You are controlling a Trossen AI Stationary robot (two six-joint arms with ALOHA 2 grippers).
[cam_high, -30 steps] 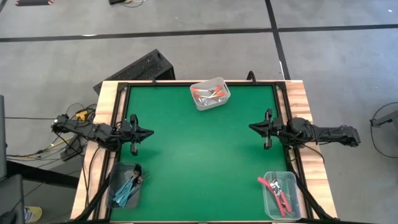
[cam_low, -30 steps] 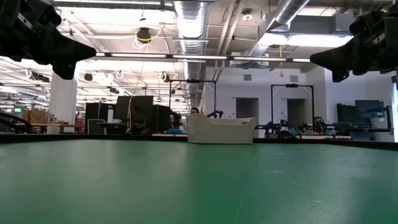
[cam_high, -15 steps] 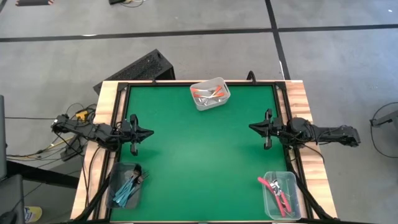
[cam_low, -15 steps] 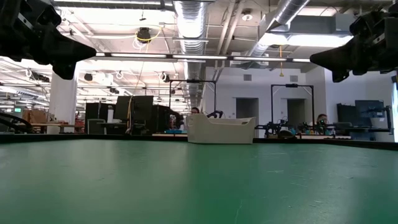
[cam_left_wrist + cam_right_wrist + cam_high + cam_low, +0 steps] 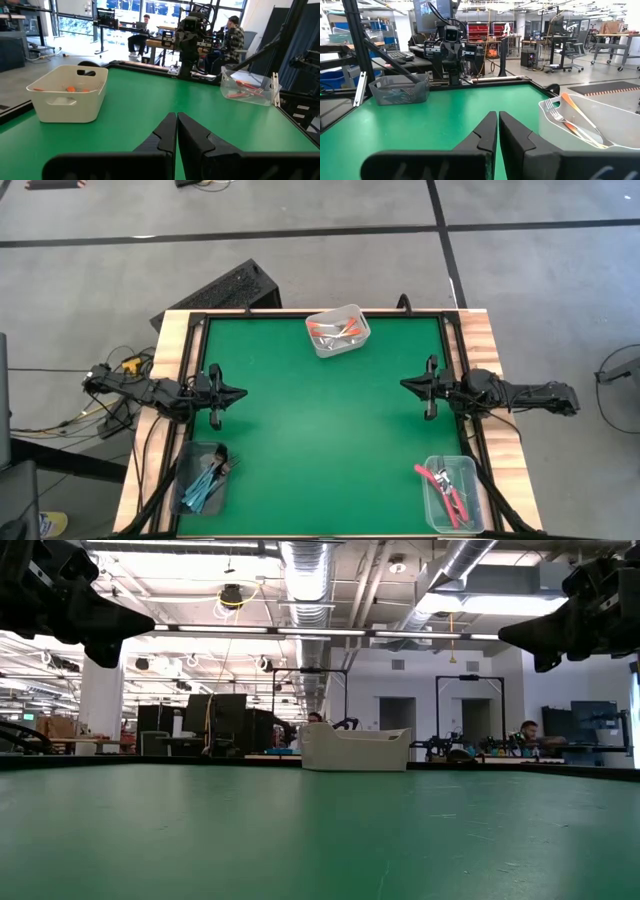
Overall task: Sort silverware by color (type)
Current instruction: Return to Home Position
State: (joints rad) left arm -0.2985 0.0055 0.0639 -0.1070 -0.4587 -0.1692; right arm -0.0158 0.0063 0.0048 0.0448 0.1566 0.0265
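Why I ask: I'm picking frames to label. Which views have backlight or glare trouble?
Low view: the bright ceiling lights behind the arms leave the left gripper and the right gripper as dark silhouettes. Left wrist view: the daylit windows glare at the back, and the clear bin catches glints on its rim. High view: light is even, with no glare on the green mat.
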